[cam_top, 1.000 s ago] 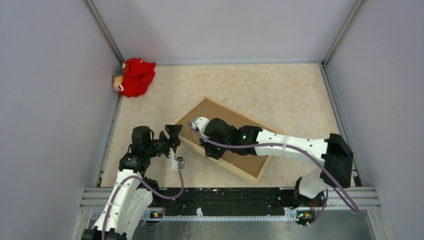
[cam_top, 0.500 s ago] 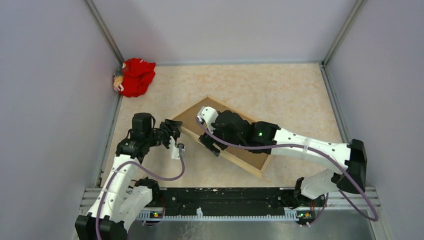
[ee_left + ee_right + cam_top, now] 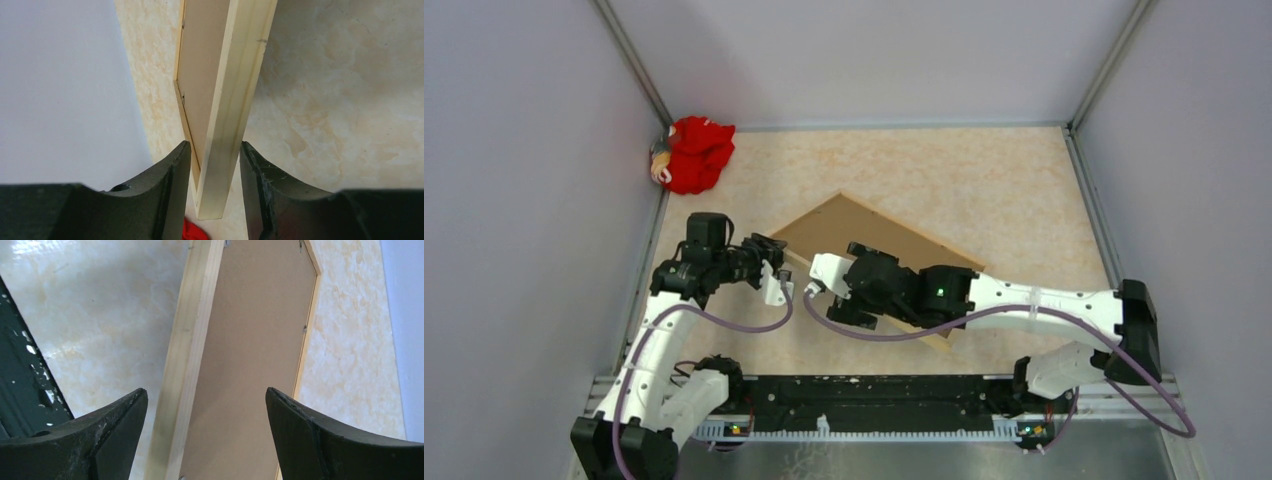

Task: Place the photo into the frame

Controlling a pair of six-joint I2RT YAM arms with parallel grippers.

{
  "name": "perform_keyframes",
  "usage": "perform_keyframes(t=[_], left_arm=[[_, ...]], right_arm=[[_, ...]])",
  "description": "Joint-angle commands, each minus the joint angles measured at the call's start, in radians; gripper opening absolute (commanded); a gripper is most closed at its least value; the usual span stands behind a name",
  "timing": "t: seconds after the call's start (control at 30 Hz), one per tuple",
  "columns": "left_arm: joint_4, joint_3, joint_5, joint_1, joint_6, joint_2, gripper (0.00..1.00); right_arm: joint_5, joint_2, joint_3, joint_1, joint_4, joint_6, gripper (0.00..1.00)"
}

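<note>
The light-wood frame (image 3: pixel 864 232) is tipped up on edge across the middle of the table, its brown backing board showing. My left gripper (image 3: pixel 776 272) is shut on the frame's left corner. In the left wrist view the wood strip (image 3: pixel 235 90) sits pinched between both fingers of that gripper (image 3: pixel 215 145). My right gripper (image 3: pixel 829 295) stands open over the frame's near long side, touching nothing. In the right wrist view the frame's wood edge (image 3: pixel 187 340) and backing (image 3: pixel 250 340) run between the wide-apart jaws of this gripper (image 3: pixel 206 392). The photo is out of view.
A crumpled red cloth (image 3: pixel 696 152) lies in the far left corner, and a bit of it (image 3: pixel 192 230) shows under the frame corner. Grey walls close in three sides. The black base rail (image 3: pixel 874 390) runs along the near edge.
The right gripper has opened and risen a little. The left gripper has closed on the frame corner and raised it, tilting the frame.
</note>
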Motion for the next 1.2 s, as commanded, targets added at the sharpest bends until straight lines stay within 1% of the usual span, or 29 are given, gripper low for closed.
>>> perform_keyframes(t=[0.0, 0.13, 0.23, 0.33, 0.4, 0.47, 0.53, 0.57, 0.63, 0.67, 0.73, 0.77, 0.8, 0.83, 0.87, 0.93, 0.97, 1.0, 1.03, 1.07, 1.17], left_arm=[[0.022, 0.063, 0.066, -0.008, -0.017, 0.006, 0.48], [0.021, 0.066, 0.062, -0.008, -0.031, 0.011, 0.46], [0.024, 0.067, 0.065, -0.008, -0.038, 0.013, 0.43], [0.045, 0.058, 0.066, -0.008, -0.053, 0.005, 0.42], [0.051, 0.050, 0.067, -0.008, -0.055, 0.001, 0.42], [0.056, 0.045, 0.068, -0.008, -0.064, -0.001, 0.43], [0.065, 0.047, 0.066, -0.008, -0.085, 0.000, 0.42], [0.067, 0.049, 0.062, -0.008, -0.094, 0.002, 0.42], [0.058, 0.049, 0.055, -0.008, -0.094, 0.001, 0.42], [0.055, 0.044, 0.050, -0.008, -0.093, -0.004, 0.42], [0.063, 0.023, 0.042, -0.008, -0.090, -0.012, 0.44], [0.064, 0.016, 0.040, -0.008, -0.089, -0.014, 0.47], [0.056, 0.009, 0.038, -0.008, -0.079, -0.014, 0.54], [0.041, -0.005, 0.039, -0.008, -0.054, -0.015, 0.62], [0.026, -0.028, 0.044, -0.008, -0.021, -0.020, 0.68], [0.043, -0.096, 0.063, -0.010, 0.017, -0.035, 0.82], [0.056, -0.131, 0.066, -0.016, 0.022, -0.039, 0.87], [0.055, -0.156, 0.057, -0.025, 0.048, -0.035, 0.89], [0.049, -0.179, 0.038, -0.035, 0.071, -0.028, 0.92], [0.046, -0.199, 0.012, -0.042, 0.087, -0.021, 0.98], [0.078, -0.251, -0.018, -0.045, 0.131, -0.030, 0.99]], right_arm=[[0.079, 0.048, 0.004, 0.035, -0.009, -0.054, 0.87], [0.133, 0.108, 0.000, 0.073, -0.019, -0.063, 0.87], [0.243, 0.149, -0.027, 0.103, 0.003, -0.067, 0.83], [0.378, 0.167, -0.073, 0.118, 0.064, -0.080, 0.73], [0.461, 0.156, -0.110, 0.127, 0.146, -0.107, 0.64], [0.518, 0.136, -0.137, 0.132, 0.203, -0.136, 0.54], [0.549, 0.113, -0.171, 0.133, 0.254, -0.164, 0.49], [0.565, 0.104, -0.196, 0.133, 0.285, -0.178, 0.49], [0.568, 0.085, -0.233, 0.134, 0.307, -0.155, 0.55], [0.555, 0.074, -0.250, 0.134, 0.309, -0.139, 0.53], [0.539, 0.055, -0.262, 0.134, 0.299, -0.094, 0.44], [0.521, 0.050, -0.263, 0.133, 0.290, -0.068, 0.46], [0.503, 0.044, -0.270, 0.131, 0.292, -0.044, 0.51], [0.459, 0.034, -0.284, 0.127, 0.298, -0.016, 0.60], [0.398, 0.025, -0.297, 0.112, 0.299, 0.031, 0.65], [0.198, 0.000, -0.318, 0.041, 0.293, 0.133, 0.68], [0.066, -0.011, -0.333, 0.000, 0.301, 0.168, 0.67], [-0.037, -0.012, -0.348, -0.034, 0.312, 0.194, 0.65], [-0.085, -0.007, -0.353, -0.058, 0.319, 0.207, 0.63], [-0.126, 0.003, -0.353, -0.081, 0.321, 0.210, 0.61], [-0.256, 0.054, -0.335, -0.159, 0.315, 0.214, 0.55]])
